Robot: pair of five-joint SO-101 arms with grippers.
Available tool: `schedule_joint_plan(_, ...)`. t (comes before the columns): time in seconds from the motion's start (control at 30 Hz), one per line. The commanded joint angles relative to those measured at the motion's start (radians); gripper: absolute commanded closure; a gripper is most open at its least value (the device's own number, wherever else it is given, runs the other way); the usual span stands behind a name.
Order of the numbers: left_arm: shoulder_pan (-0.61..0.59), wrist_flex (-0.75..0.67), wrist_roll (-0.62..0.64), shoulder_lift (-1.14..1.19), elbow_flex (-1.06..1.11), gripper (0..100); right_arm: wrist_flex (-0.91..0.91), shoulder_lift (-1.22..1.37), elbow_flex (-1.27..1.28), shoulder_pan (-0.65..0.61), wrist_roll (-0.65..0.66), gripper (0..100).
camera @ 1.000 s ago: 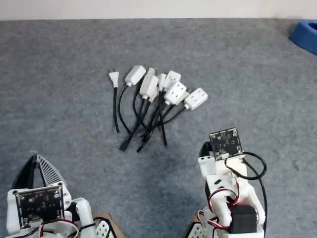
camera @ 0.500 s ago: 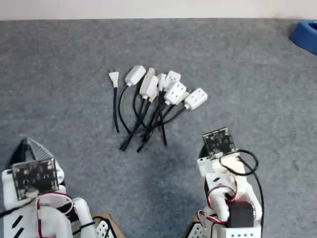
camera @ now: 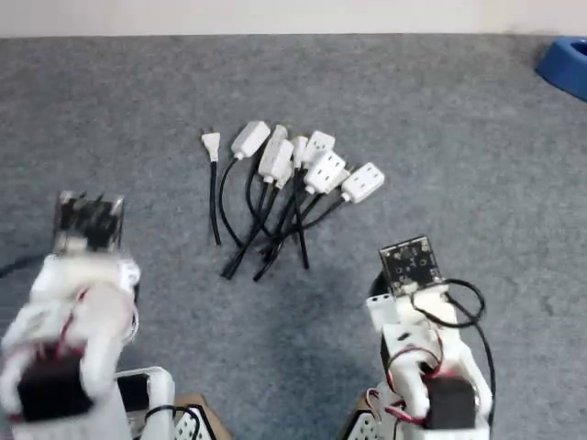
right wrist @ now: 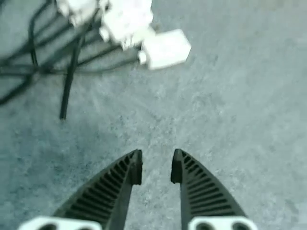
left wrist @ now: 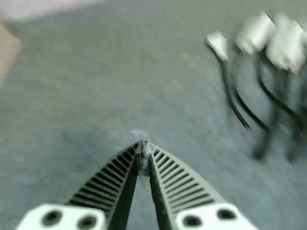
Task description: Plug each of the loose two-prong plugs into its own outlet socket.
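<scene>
One tangled pile of plugs; left gripper pressed together, right gripper slightly spread.

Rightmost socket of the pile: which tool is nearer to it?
Right. The right tool is close, just nearer the robot than the socket; the left tool is far off, past the pile's other side.

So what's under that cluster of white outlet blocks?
Black cords emerge from beneath the outlet blocks, crossing on the grey carpet. How they run under the blocks is covered.
</scene>
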Motion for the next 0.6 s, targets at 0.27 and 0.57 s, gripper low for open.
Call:
schedule_joint_plan(0.27,0.389,0.285,0.075,0.814,-0.538,93,0.139,0.924,-0.590,-0.008,-0.100,88.2)
schedule_joint_plan(0.57,0.423,0.285,0.095,1.399,-0.857,87,0.044,1.250,-0.694,-0.007,-0.236,87.8)
